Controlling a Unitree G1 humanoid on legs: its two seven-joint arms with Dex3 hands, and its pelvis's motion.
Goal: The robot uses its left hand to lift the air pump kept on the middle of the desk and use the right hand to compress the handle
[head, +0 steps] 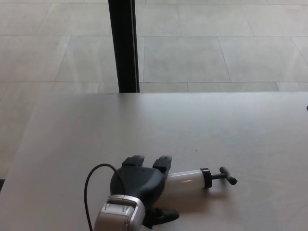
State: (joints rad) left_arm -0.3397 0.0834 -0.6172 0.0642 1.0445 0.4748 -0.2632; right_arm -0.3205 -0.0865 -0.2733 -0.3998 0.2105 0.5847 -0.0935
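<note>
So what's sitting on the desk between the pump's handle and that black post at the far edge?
Nothing: in the head view, only bare desk lies between the pump handle and the black post.

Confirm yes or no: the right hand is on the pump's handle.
No. The T-handle sticks out bare at the end of the air pump; only the left hand is beside the pump.

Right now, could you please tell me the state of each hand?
Left hand: open beside the air pump, which lies on the desk.
Right hand: not in view.
</note>
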